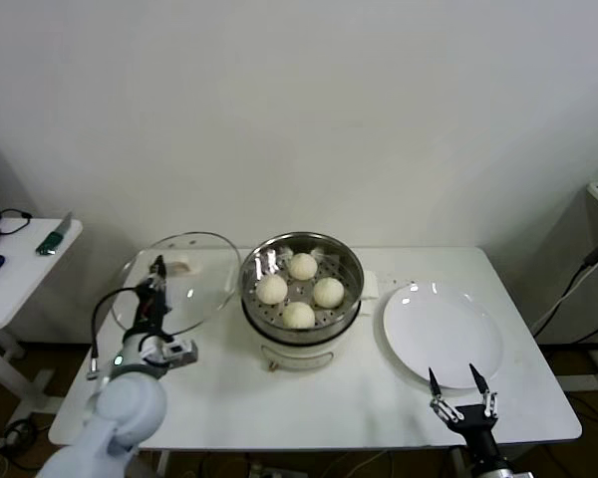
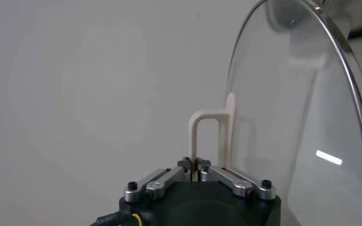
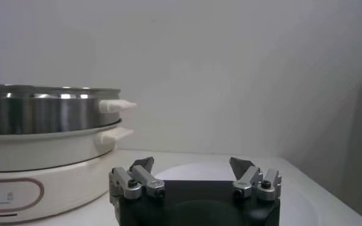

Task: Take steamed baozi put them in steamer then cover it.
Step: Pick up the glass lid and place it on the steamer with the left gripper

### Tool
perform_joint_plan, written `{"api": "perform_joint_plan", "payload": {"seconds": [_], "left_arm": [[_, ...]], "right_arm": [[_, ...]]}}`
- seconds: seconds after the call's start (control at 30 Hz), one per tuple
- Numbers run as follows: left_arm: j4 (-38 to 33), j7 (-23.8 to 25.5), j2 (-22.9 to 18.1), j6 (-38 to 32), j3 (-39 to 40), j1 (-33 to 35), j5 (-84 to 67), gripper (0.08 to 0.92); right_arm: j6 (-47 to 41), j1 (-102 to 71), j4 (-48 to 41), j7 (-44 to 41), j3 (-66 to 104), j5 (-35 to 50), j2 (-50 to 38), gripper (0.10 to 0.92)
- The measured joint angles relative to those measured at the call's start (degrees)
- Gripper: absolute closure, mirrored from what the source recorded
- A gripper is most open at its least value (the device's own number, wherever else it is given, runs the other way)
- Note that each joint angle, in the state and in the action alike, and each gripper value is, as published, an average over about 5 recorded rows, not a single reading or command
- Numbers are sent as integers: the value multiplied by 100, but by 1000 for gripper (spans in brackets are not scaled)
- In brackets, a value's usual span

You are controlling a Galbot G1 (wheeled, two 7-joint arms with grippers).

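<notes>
Left hand (image 2: 195,163) holds cover (image 1: 194,274) tilted, seemingly toward steamer (image 1: 301,261).

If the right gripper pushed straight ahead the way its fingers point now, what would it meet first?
Most likely the wall behind the table: the open right gripper sits at the table's near edge, pointing across it. In the right wrist view, the steamer stands off to one side. Whether it would skim over the plate is unclear.

Four baozi (image 1: 299,290) in steamer (image 1: 301,299), cover (image 1: 179,282) lifted
</notes>
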Motion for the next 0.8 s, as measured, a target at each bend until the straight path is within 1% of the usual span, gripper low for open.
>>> {"api": "perform_joint_plan", "payload": {"seconds": [0.2,0.4,0.6,0.8], "left_arm": [[-253,398,-186,452,529,-221,364,862],[-295,696,-456,701,1035,-483,759,862],[-193,901,-794,774,1484,-757,1136,862],[-12,1037,-1226,773,1848,-1014,1464,862]], "right_arm": [[39,41,-43,5,-29,0,-40,203],[79,76,-77,10,-49,0,-56,203],[121,102,-111,14,-47,3,-73,203],[142,126,-127,14,-45,4,-63,203]]}}
